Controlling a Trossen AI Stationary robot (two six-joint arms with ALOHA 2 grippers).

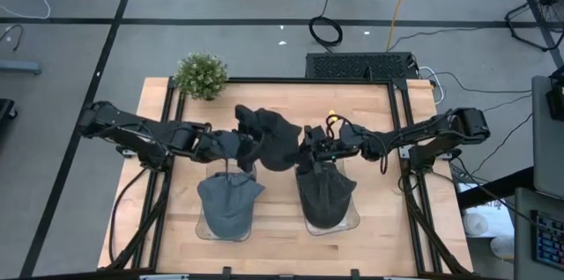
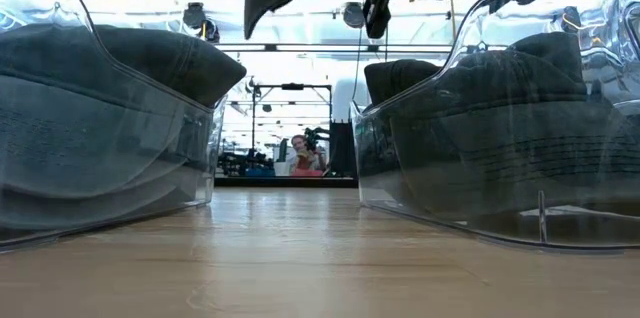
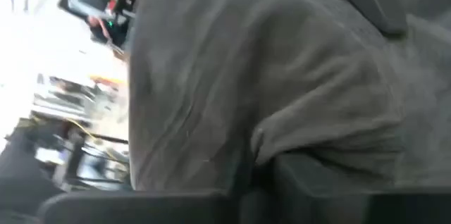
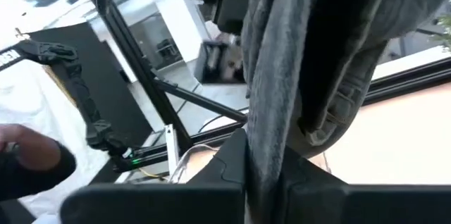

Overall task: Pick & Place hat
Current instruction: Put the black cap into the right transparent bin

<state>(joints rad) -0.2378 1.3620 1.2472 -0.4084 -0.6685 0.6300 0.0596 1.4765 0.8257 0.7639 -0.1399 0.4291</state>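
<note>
Both claws pinch one dark hat (image 1: 269, 135) held crosswise above the table: left claw (image 1: 240, 145), right claw (image 1: 310, 143).

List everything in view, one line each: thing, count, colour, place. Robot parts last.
held hat: one, dark grey, lifted above the table's middle between both grippers
hats in trays: two, a lighter grey one in the left tray, a darker one in the right tray
clear trays: two, transparent, side by side at the table's near edge, left and right
potted plant: one, green, far left corner of the table
table: one, light wood, black frame
person: one, far back in the room
left gripper: dark, at the held hat's left side
right gripper: dark, shut on the held hat's right side
</note>
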